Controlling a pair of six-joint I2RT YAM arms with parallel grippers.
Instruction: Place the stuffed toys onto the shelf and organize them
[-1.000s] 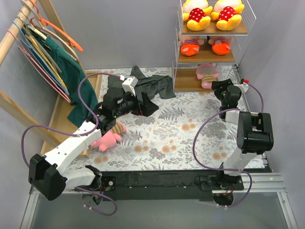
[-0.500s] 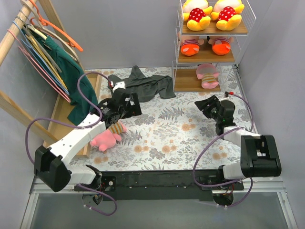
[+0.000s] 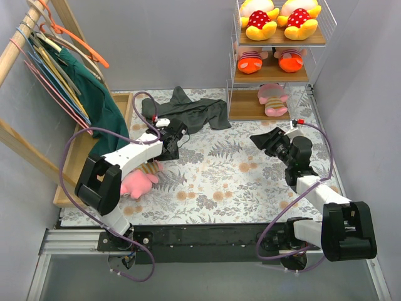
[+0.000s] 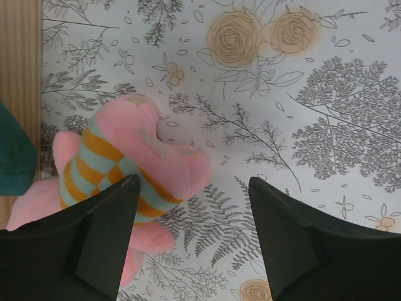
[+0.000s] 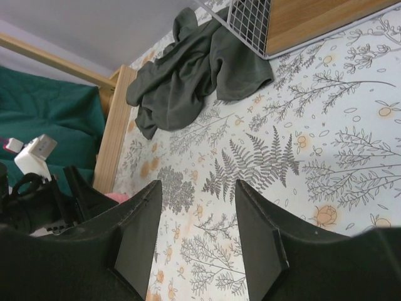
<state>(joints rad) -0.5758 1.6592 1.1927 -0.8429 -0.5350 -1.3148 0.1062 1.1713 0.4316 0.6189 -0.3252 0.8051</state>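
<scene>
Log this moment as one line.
left gripper: open over pink toy on mat | right gripper: open, empty | shelf: five toys

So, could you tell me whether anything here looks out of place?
A dark grey garment lies crumpled on the floral mat beside the shelf, not hung on the clothes rail, and one pink toy lies on that mat, off the shelf.

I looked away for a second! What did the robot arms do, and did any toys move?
The left gripper dropped lower over the pink toy, jaws open, not gripping. The right gripper backed away from the shelf, jaws open and empty. The pink toy, shelved toys and grey cloth stayed put.
</scene>
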